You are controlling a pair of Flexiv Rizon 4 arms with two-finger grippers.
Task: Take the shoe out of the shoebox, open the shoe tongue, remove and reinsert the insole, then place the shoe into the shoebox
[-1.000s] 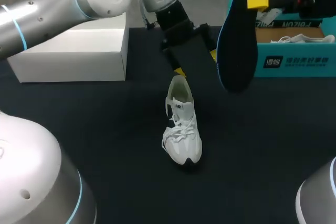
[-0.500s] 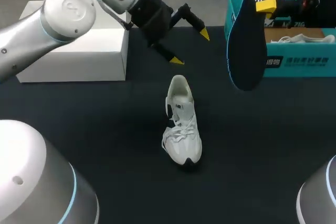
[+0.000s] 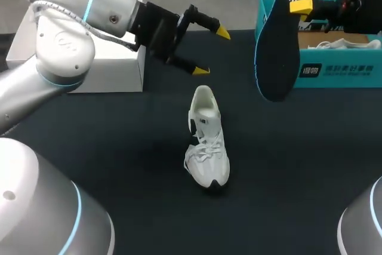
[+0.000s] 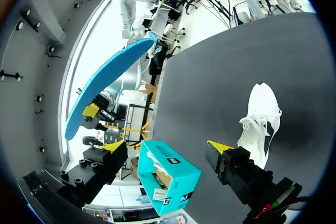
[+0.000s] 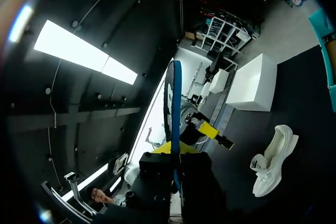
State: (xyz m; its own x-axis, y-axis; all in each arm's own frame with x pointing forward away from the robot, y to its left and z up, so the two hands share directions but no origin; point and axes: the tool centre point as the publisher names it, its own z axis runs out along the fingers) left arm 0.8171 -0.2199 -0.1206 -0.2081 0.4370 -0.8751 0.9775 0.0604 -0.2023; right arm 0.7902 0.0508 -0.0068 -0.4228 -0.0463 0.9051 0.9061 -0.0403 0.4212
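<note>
A white shoe (image 3: 206, 141) stands upright on the dark table, toe toward me; it also shows in the left wrist view (image 4: 260, 121) and the right wrist view (image 5: 273, 161). My right gripper (image 3: 303, 5) is shut on the heel end of a dark blue insole (image 3: 277, 46), which hangs toe down in front of the teal shoebox (image 3: 334, 67). From the right wrist, the insole (image 5: 173, 108) runs edge-on out of the gripper (image 5: 177, 149). My left gripper (image 3: 212, 51) is open and empty, hovering behind the shoe's heel. The left wrist view shows the insole (image 4: 105, 85) held aloft beyond the shoebox (image 4: 168, 179).
A white box (image 3: 89, 64) sits at the back left, partly behind my left arm. A second white shoe (image 3: 343, 44) lies inside the shoebox. Dark tabletop lies bare around the shoe.
My left arm has pulled back and leftward from over the shoe's heel, its open gripper turning. The insole in my right gripper has shifted slightly. The shoe has stayed put.
</note>
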